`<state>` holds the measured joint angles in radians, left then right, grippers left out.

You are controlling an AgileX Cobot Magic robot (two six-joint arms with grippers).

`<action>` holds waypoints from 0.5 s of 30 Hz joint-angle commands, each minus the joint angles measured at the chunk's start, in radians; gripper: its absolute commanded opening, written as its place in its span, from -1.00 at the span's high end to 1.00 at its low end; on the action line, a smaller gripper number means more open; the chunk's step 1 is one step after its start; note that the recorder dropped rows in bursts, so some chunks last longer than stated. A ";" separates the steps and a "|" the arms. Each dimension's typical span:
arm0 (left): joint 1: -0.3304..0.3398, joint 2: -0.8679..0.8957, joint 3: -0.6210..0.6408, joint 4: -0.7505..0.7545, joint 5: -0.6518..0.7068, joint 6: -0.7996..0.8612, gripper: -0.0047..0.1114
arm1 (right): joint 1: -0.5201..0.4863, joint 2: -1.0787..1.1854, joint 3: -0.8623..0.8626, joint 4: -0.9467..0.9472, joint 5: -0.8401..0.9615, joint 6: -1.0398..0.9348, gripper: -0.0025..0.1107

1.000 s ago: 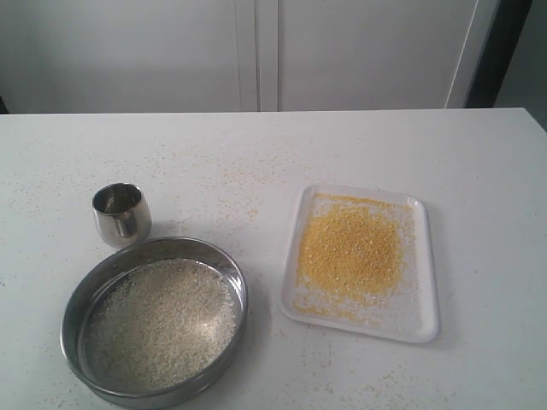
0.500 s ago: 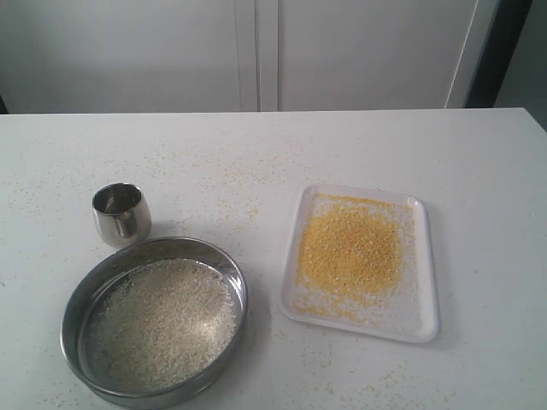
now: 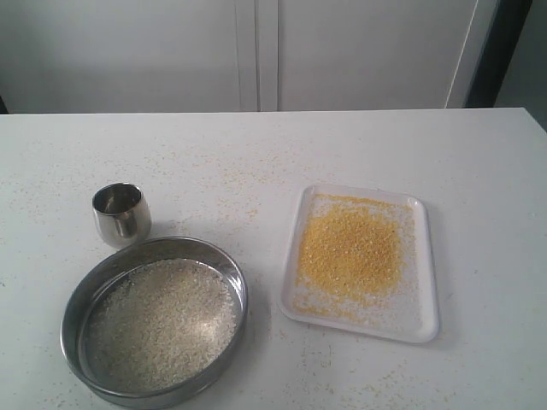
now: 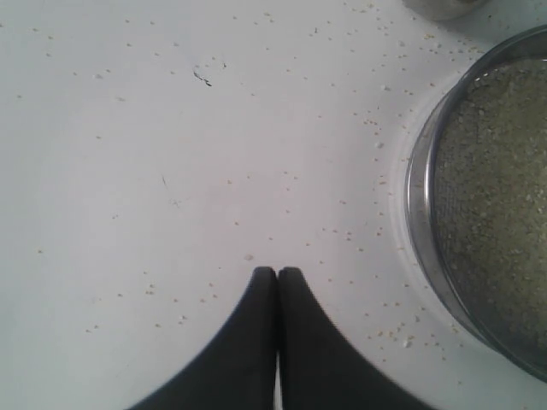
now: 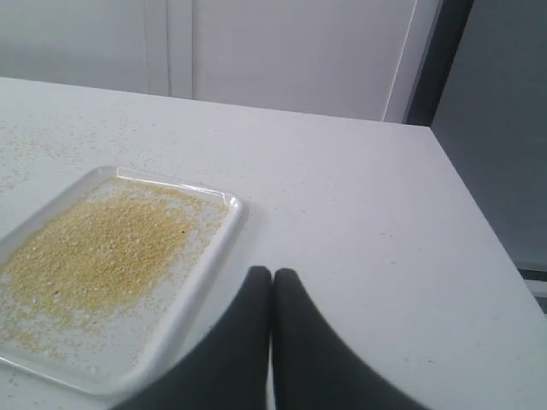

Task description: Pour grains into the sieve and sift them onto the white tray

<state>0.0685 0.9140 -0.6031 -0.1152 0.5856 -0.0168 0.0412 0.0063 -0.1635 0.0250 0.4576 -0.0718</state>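
Note:
The sieve rests on the table at the front left, holding whitish-beige grains. The white tray lies to its right with a heap of fine yellow grains. Neither arm shows in the exterior view. In the left wrist view my left gripper is shut and empty above bare table, with the sieve off to one side. In the right wrist view my right gripper is shut and empty, just beside the tray with its yellow grains.
A small rounded steel cup stands upright just behind the sieve. Stray grains are scattered over the white table. The table's right edge drops off close to the right gripper. White cabinet doors stand behind the table.

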 commanded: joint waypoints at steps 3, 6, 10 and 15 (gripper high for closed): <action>0.002 -0.006 0.005 -0.008 0.011 -0.005 0.92 | 0.004 -0.006 0.058 0.002 -0.039 0.002 0.96; 0.002 -0.006 0.005 -0.008 0.011 -0.005 0.92 | 0.004 -0.006 0.097 0.002 -0.054 0.002 0.96; 0.002 -0.006 0.005 -0.008 0.011 -0.005 0.92 | 0.004 -0.006 0.136 0.002 -0.076 0.002 0.96; 0.002 -0.006 0.005 -0.008 0.011 -0.005 0.92 | 0.004 -0.006 0.163 0.002 -0.105 0.002 0.96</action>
<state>0.0685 0.9140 -0.6031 -0.1152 0.5856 -0.0168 0.0412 0.0054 -0.0073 0.0250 0.3857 -0.0718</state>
